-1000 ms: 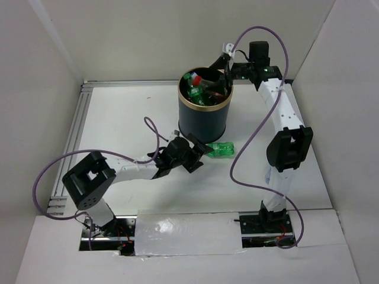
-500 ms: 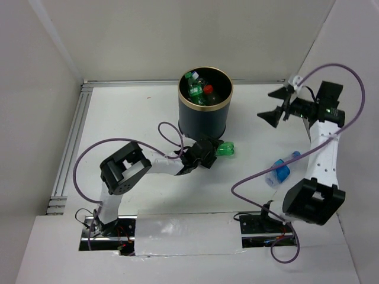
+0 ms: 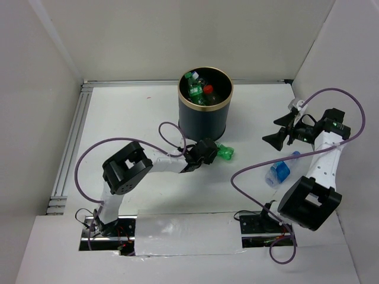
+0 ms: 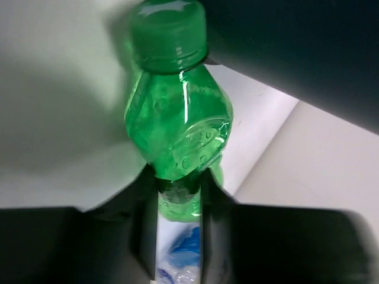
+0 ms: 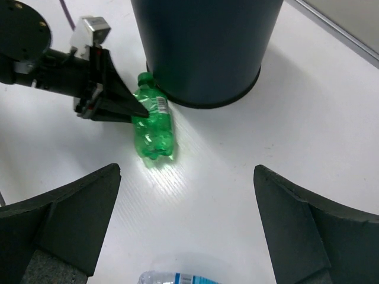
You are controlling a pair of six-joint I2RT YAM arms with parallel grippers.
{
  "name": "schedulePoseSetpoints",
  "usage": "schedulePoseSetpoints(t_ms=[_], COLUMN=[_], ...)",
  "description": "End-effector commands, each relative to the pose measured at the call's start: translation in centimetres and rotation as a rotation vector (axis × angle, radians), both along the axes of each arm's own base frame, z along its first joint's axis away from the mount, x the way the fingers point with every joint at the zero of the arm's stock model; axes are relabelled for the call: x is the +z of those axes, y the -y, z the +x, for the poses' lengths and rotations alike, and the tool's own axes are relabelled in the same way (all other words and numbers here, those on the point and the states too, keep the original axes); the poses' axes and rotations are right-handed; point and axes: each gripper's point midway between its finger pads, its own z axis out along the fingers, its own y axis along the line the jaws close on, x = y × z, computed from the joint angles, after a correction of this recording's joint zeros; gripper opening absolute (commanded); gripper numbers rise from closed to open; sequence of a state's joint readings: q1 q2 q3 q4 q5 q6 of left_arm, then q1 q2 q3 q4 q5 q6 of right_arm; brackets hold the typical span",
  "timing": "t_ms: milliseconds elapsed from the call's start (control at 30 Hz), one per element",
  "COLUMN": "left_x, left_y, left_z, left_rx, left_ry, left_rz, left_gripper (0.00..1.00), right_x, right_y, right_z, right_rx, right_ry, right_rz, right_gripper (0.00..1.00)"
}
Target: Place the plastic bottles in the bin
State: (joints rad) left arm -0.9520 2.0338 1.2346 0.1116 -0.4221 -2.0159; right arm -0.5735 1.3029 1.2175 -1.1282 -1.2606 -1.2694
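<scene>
Bin [image 3: 204,122]: tall cylinder, smooth dark navy-black wall, thin gold-tan rim, upright at the far middle of the white table [image 3: 130,118]; much wider than any bottle. Contents: several bottles in the bin [image 3: 194,90], translucent green plastic among them, one with a red cap [image 3: 208,90]. Green bottle [image 3: 225,153]: small, translucent, ribbed and faceted body, green screw cap, green label band with a white barcode patch; it lies low at the table surface just beside the foot of the bin, outside it. Left gripper [image 3: 214,152]: black, its two fingers pressed against either side of the green bottle's labelled part, the body and cap jutting out past the tips in the left wrist view. Blue-tinted bottle [image 3: 280,171]: clear plastic with a pale blue cast, on its side on the table at the right, well apart from the bin, partly covered by the right arm. Right gripper [image 3: 276,130]: black, held above the table to the right of the bin, its broad wedge-shaped fingers [image 5: 71,219] spread wide with nothing between them. Purple cable [image 3: 89,160]: thin, round, looping along each arm.
</scene>
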Motion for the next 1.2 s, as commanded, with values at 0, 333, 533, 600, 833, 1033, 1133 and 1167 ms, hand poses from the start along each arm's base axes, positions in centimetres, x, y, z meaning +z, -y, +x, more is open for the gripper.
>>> schedulePoseSetpoints(t_ms=[0, 333, 533, 600, 833, 1033, 1133, 1167], left_x=[-4.8, -1.1, 5.7, 8.0, 9.9, 10.9, 12.9, 12.6], left_y=[-4.6, -5.4, -6.1, -6.5, -3.8, -3.6, -5.2, -6.0], left_z=[-2.6, -4.9, -6.5, -6.7, -5.7, -6.8, -7.6, -7.9], left_rx=[0.053, -0.221, -0.438, -0.446, -0.573, -0.716, -0.714, -0.714], left_ry=[-0.126, 0.058, 0.348, 0.402, 0.479, 0.582, 0.651, 0.65], left_rz=[0.147, 0.258, 0.371, 0.363, 0.444, 0.639, 0.691, 0.708], left_gripper=[0.07, 0.0, 0.0, 0.0, 0.23, 0.7, 0.99, 1.0], right_x=[-0.1, -2.4, -2.8, -3.4, -4.9, -9.7, -12.2, -12.9], right_y=[0.3, 0.8, 1.0, 0.9, 1.6, 1.2, 0.5, 0.0], right_z=[-0.8, -2.3, -2.7, -2.8, -0.1, 5.1, 6.9, 7.7], right_rx=[-0.027, -0.095, -0.132, -0.141, -0.238, -0.375, -0.488, -0.495], right_ry=[-0.025, -0.189, -0.194, -0.215, -0.457, -0.742, -0.769, -0.77], right_rz=[-0.002, 0.084, 0.043, 0.062, 0.322, 0.396, 0.287, 0.266], right_gripper=[1.0, 1.0, 1.0, 1.0, 1.0, 1.0, 1.0, 1.0])
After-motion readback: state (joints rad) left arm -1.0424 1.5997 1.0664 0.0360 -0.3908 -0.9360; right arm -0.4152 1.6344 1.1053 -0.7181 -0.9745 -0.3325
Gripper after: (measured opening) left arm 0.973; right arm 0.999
